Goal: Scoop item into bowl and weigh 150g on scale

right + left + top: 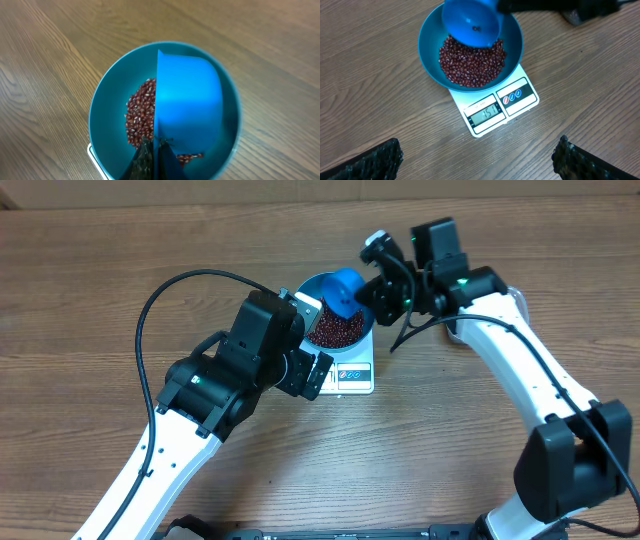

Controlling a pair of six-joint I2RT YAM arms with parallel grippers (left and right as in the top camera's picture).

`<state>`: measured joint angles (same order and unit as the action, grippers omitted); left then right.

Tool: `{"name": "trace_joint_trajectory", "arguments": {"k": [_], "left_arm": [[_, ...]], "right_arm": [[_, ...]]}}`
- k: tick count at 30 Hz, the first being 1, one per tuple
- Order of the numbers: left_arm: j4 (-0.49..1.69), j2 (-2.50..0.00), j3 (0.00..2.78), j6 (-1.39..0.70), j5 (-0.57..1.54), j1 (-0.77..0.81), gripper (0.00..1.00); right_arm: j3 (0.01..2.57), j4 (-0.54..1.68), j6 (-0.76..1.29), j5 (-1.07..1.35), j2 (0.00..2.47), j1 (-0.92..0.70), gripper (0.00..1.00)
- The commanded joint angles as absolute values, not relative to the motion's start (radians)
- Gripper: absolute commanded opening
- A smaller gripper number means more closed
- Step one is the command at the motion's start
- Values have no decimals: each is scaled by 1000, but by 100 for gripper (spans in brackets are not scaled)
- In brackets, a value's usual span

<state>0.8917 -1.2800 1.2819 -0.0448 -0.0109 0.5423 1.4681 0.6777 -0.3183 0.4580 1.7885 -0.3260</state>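
Note:
The blue bowl (311, 284) stands on the white scale (352, 376) with a heap of red-brown beans (336, 330) in it. A small blue scoop (345, 288) hangs tilted over the bowl's far side, and my right gripper (372, 292) is shut on its handle. In the right wrist view the scoop (187, 95) covers the right half of the bowl (107, 115), beside the beans (140, 110). My left gripper (477, 155) stands open high above the scale's left edge, holding nothing. The left wrist view shows the beans (470, 62) and the lit display (485, 114).
Bare wooden tabletop (90, 290) surrounds the scale. A black cable (150, 300) loops over the left arm, and the right arm (520, 370) runs down the right side.

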Motion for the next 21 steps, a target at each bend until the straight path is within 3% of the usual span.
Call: {"name": "trace_joint_trajectory", "arguments": {"k": [1, 21], "left_arm": [[889, -1270, 1298, -33, -3, 537, 100], [889, -1270, 1298, -33, -3, 537, 99]], "right_arm": [[1497, 684, -321, 387, 1809, -356, 4], [1492, 807, -321, 390, 1837, -380, 4]]}}
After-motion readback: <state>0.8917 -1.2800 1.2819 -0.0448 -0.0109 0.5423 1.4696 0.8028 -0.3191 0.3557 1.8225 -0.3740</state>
